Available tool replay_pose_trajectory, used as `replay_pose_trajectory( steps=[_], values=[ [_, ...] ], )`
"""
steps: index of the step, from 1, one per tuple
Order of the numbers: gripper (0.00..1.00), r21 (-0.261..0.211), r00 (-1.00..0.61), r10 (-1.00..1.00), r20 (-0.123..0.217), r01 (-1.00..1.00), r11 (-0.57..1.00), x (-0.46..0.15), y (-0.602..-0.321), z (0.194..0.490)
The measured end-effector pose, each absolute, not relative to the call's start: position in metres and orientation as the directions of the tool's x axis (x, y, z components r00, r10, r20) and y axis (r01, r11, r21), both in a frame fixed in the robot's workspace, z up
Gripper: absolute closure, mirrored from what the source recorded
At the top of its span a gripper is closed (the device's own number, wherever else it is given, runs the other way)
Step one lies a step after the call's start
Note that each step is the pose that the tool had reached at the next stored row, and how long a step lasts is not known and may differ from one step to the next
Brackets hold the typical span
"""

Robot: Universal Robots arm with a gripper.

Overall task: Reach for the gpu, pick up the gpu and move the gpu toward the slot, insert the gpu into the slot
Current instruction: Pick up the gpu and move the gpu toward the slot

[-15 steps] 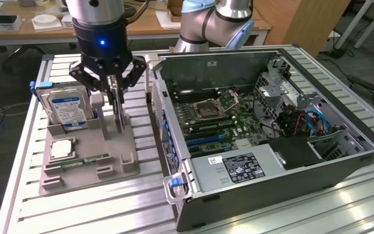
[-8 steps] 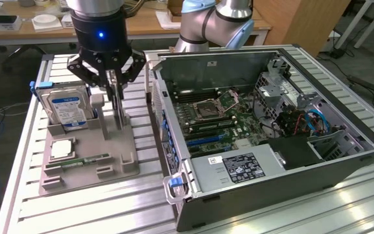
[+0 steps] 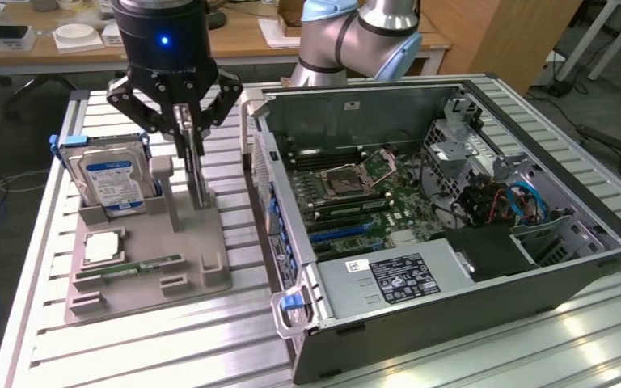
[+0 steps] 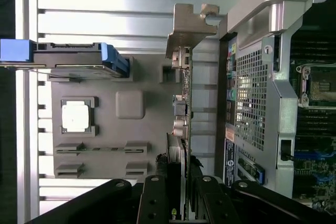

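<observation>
The gpu [image 3: 195,174] stands edge-on and upright in the grey holder [image 3: 187,242] at the exterior view's left. In the wrist view the gpu [image 4: 182,129] is a thin dark strip with its silver bracket [image 4: 189,27] at the far end. My gripper [image 3: 187,131] hangs straight above it, and its fingers [image 4: 157,198] press against both faces of the card's upper edge. My gripper [image 4: 181,184] looks shut on the card, whose lower edge still sits in the holder. The slot [image 3: 343,229] is a long blue strip on the green motherboard inside the open case.
The open computer case [image 3: 569,242] lies at the exterior view's right, its perforated rear wall [image 4: 252,103] close beside the card. On the holder also sit a silver drive [image 3: 111,178], a processor chip [image 3: 103,245] and a green memory stick [image 3: 143,267].
</observation>
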State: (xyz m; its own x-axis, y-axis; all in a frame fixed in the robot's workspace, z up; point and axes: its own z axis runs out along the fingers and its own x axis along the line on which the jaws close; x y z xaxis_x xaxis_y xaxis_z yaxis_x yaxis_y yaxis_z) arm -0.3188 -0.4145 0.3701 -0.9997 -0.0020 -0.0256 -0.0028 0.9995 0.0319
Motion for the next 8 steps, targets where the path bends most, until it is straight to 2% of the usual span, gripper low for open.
replay_pose_trajectory(
  steps=[8],
  values=[
    [0.74,0.032,-1.0,-0.002,-0.026,-0.003,0.999,-0.319,-0.415,0.388]
  ],
)
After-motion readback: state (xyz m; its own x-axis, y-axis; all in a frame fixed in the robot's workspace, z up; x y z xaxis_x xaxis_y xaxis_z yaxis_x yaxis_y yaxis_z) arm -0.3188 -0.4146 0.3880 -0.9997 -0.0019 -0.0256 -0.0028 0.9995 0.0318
